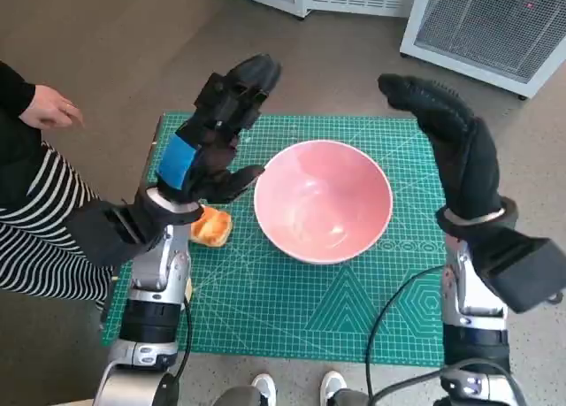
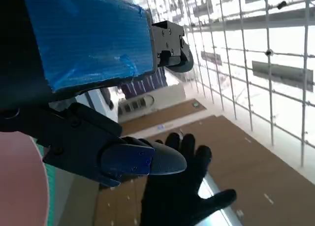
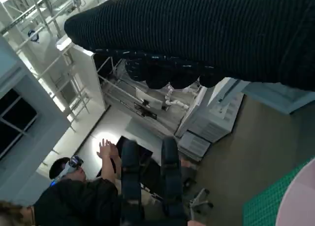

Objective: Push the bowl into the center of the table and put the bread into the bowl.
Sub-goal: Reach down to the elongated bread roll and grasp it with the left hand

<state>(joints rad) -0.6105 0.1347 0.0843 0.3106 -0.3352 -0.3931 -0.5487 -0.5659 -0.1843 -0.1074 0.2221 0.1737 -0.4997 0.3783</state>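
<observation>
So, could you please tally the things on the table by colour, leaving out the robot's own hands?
Pink: 1, the bowl
Orange: 2, the breads, partly hidden behind the left hand and forearm
Green: 1, the cutting mat beneath them
Total: 4

Bowl (image 1: 324,201) was pink, bread (image 1: 212,226) orange-tan, mat (image 1: 354,309) green with a pale grid and line pattern, left hand (image 1: 217,136) black with blue tape, right hand (image 1: 451,145) in black knit glove, forearms pale grey, person's skirt (image 1: 44,238) black-and-white striped, floor brown.
</observation>
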